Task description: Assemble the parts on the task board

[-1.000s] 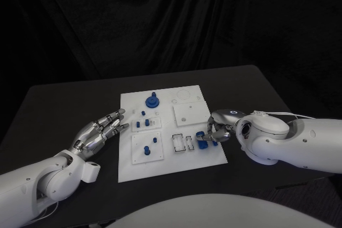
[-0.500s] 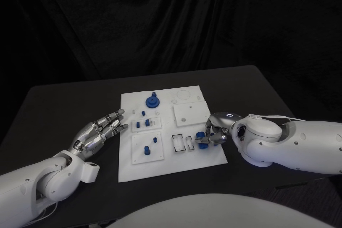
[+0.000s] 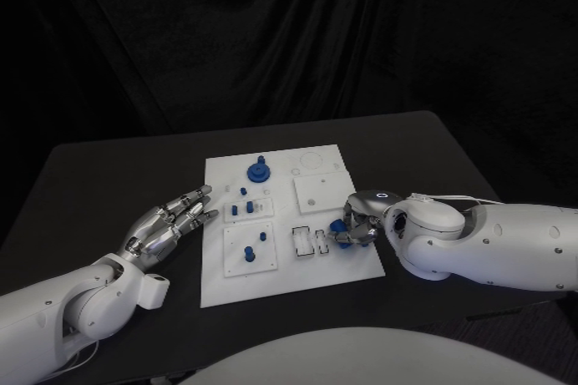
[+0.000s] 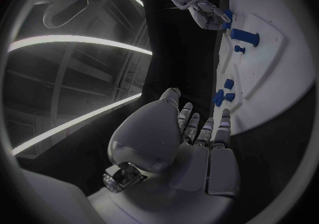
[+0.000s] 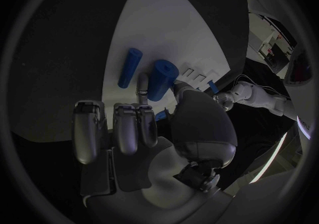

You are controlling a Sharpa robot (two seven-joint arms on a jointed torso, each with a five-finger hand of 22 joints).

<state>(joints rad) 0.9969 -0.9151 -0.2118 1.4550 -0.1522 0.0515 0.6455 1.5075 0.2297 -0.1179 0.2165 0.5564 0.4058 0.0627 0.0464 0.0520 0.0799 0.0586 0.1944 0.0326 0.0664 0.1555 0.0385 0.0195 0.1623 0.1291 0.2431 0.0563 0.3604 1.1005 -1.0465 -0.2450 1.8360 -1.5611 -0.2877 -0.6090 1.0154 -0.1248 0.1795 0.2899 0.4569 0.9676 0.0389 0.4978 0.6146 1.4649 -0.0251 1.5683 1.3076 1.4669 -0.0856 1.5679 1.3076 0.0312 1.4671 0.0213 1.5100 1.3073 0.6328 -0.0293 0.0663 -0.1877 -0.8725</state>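
Black cloth hangs behind the black table (image 3: 109,168), where we see the white task board (image 3: 289,272) lying in the middle. From the head view, our left hand (image 3: 169,225) hovers just beside the board's left edge, fingers (image 3: 199,189) spread and holding nothing. Our right hand (image 3: 362,220) sits at the board's right edge, its fingers closed on a blue cylinder (image 3: 342,235). A larger blue knob part (image 3: 258,169) stands near the board's far end, and small blue pegs (image 3: 247,207) sit in the inset plates.

From the left wrist view, the left hand (image 4: 199,144) hovers open and empty beside the board (image 4: 279,91).

From the right wrist view, the right hand (image 5: 149,128) grips the blue cylinder (image 5: 161,79) over the board (image 5: 166,22); a second blue cylinder (image 5: 130,67) lies just beside it.
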